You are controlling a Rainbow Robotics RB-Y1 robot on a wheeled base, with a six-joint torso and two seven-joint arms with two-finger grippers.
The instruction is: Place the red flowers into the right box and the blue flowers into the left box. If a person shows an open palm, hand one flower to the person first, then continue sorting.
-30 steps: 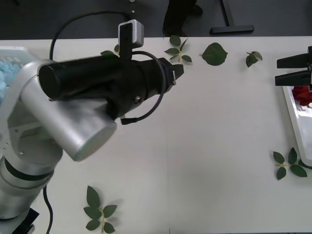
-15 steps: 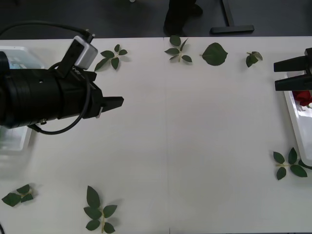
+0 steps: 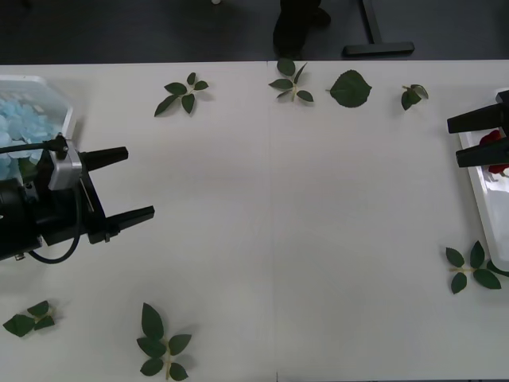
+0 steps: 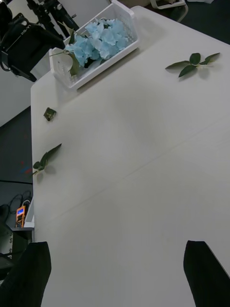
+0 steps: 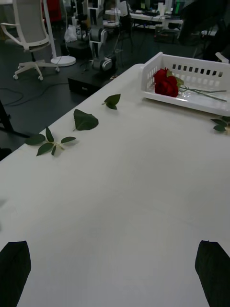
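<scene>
L gripper (image 3: 137, 185) has pulled back to the table's left edge since half a sec ago, when its arm stretched further over the white tabletop (image 3: 302, 207). Its wrist has also turned: both black fingers now show, spread wide apart, nothing between them. It hovers just beside the left box (image 3: 65, 111). R gripper (image 3: 453, 142) has barely shifted; it hangs at the right edge over the far end of the right box (image 3: 477, 187), fingers apart, empty.

Near side of table, front view: a leaf sprig (image 3: 161, 342) by the near edge, another small sprig (image 3: 29, 318) at the near-left corner, a third (image 3: 471, 267) just beside the right box's rim.

Containers: left box, seen fm the R wrist cam (image 4: 98, 64), is a white slotted tray holding the blue flowers (image 4: 100, 41), pale-blue clusters w/ a green stem and leaf poking out one end. In front view the blue flowers (image 3: 17, 127) fill the tray's visible part. Right box, fm the L wrist cam (image 5: 191, 88), holds the red flowers (image 5: 166, 82), blooms bunched at one end, thin stems lying along the floor. Front view shows only a bit of red (image 3: 497, 155) behind the R fingers.

Far edge: three more sprigs and one big single leaf (image 3: 349, 87), all loose on the table, well apart fm both boxes.
</scene>
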